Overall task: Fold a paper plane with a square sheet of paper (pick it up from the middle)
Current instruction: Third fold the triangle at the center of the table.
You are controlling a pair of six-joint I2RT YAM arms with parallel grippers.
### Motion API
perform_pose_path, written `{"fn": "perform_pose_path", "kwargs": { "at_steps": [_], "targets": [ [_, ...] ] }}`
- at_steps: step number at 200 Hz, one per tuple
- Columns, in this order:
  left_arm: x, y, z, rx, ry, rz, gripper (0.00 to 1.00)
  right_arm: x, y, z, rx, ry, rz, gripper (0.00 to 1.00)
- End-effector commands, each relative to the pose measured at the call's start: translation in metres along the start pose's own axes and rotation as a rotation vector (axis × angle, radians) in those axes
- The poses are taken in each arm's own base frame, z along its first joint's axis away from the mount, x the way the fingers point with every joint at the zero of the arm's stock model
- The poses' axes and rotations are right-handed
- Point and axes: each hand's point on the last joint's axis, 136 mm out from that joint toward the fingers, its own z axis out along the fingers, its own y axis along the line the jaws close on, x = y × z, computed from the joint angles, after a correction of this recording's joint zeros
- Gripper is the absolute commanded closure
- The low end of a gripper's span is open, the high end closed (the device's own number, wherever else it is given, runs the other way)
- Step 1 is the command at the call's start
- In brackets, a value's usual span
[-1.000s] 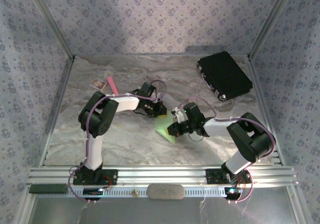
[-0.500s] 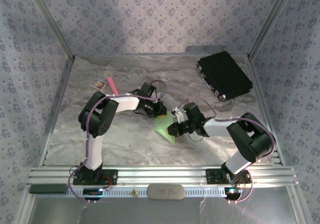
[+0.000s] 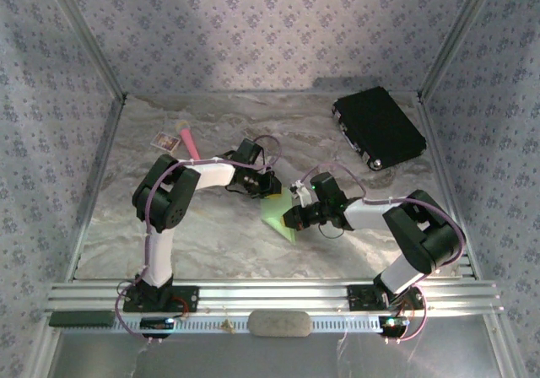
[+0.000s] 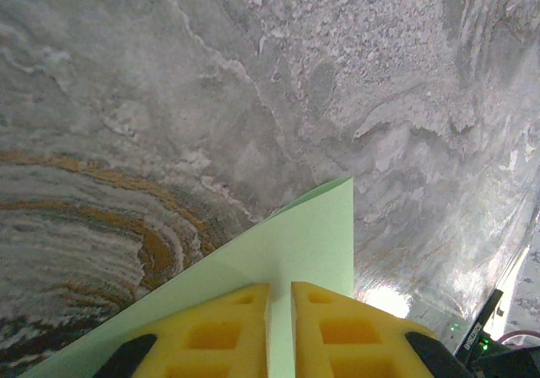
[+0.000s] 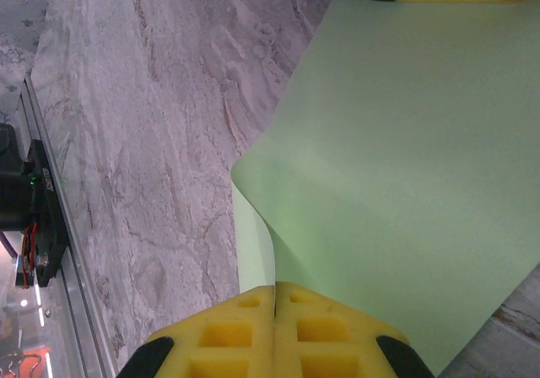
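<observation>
So, from the top external view first: we've got both arms meeting mid-table, with the left gripper (image 3: 268, 184) on the far side of the square sheet of paper (image 3: 278, 223) and the right gripper (image 3: 292, 218) on its right edge. The sheet sits between the two of them, roughly in the middle of the marble table (image 3: 202, 243). It's a lime-green wedge from up here and nothing dart-shaped yet, so we'd call this an early fold, not the finishing ones.

Left wrist view: the yellow fingers (image 4: 228, 327) are drawn in to just a thin slit, and the green sheet runs right up into that slit, so we read it as pinched on the paper. One corner of the sheet pokes out ahead of the fingers over the bare marble.

Right wrist view: these fingers (image 5: 219, 332) are closed tight, and the sheet goes in between them. A layer of paper curls round and under just left of the pinch, so the sheet is bent there rather than flat. The far edge of the sheet reaches a yellow finger of the other gripper at the top of the view.

Our guess for the next move: carry the right-hand edge across so the layers line up, then press the bend down into a proper crease. The tricky bit is that thin paper can skew or slip if one pinch pulls harder.
</observation>
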Motion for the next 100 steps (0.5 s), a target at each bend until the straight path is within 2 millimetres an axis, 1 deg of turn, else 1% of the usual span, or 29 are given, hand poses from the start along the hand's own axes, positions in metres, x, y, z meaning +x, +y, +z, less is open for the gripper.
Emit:
{"fn": "perform_pose_path", "kwargs": {
  "at_steps": [1, 64, 100],
  "targets": [
    [0.013, 0.0247, 0.0093, -0.079, 0.038, -0.015, 0.86, -0.0042, -0.0005, 0.0009, -0.011, -0.005, 0.006, 0.99],
    [0.0147, 0.0263, 0.0093, -0.083, 0.039, -0.015, 0.87, -0.0084, -0.0005, 0.0009, -0.019, -0.008, 0.004, 0.99],
    [0.0138, 0.0265, 0.0082, -0.084, 0.036, -0.015, 0.87, -0.01, -0.0044, 0.0008, -0.006, -0.013, 0.007, 0.99]
  ]
}}
